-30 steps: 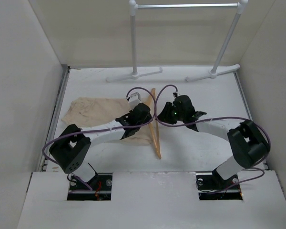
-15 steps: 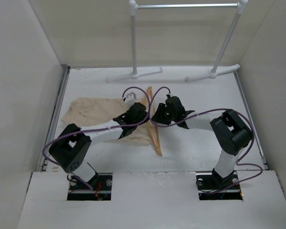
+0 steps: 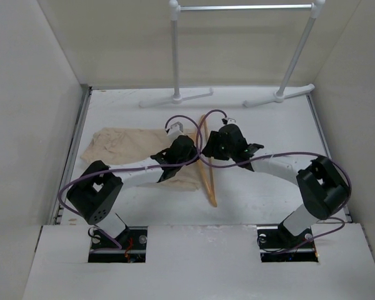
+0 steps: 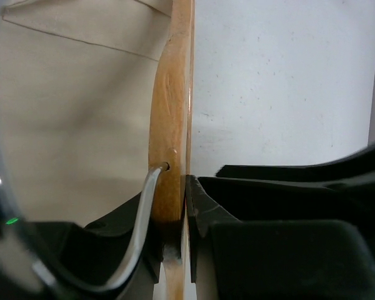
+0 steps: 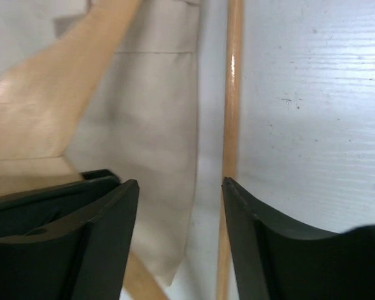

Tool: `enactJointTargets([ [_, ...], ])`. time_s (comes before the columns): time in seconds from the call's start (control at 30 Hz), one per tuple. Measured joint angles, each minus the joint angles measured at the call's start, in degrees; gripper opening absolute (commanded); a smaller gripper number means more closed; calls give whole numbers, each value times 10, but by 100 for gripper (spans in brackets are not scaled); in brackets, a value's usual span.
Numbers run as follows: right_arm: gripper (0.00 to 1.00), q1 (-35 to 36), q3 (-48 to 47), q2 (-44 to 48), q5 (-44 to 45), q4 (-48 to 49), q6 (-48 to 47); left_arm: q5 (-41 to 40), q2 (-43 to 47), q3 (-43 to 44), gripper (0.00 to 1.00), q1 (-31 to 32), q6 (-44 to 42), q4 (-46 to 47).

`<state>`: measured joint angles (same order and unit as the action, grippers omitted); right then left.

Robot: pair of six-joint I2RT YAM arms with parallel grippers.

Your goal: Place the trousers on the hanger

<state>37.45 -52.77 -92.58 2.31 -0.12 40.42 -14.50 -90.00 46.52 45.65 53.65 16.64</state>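
Left wrist: left hand (image 4: 175,200) grasps the hanger (image 4: 172,112), trousers (image 4: 75,112) just beside it; right hand (image 5: 181,184) released.

White table (image 3: 269,187), walls on three sides. Trousers (image 3: 122,145) spread flat at left-middle. Hanger (image 3: 208,181) at centre, running near-to-far, overlapping the trousers' right end (flat or lifted, can't tell). Garment rail (image 3: 175,97) feet stand at far edge.
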Motion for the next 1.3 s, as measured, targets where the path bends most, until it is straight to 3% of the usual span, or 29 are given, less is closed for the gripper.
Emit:
enactJointTargets([
  [0.1,50,2,-2,23,2,-2,-1,6,5,-5,2,-3,0,-2],
  [0.23,47,11,-10,5,-8,14,8,14,19,-23,2,-9,4,0],
  [0.33,49,10,-24,-35,-13,25,13,19,25,-30,2,-16,5,2],
  [0.43,58,12,-41,-84,-21,23,21,22,25,-30,2,-17,5,5],
  [0.53,56,13,-42,-107,-26,27,38,25,25,-31,2,-19,6,4],
  [0.6,49,12,-44,-112,-31,36,49,27,25,-32,2,-21,6,5],
  [0.7,20,13,-44,-127,-47,54,68,33,25,-34,2,-26,6,10],
  [0.77,12,12,-42,-135,-60,63,83,36,25,-35,2,-30,5,11],
  [1.0,11,-15,-22,-93,-89,74,106,50,26,-42,2,-47,0,20],
  [1.3,11,-126,-4,32,-121,65,99,83,62,-49,2,-113,-64,-19],
])
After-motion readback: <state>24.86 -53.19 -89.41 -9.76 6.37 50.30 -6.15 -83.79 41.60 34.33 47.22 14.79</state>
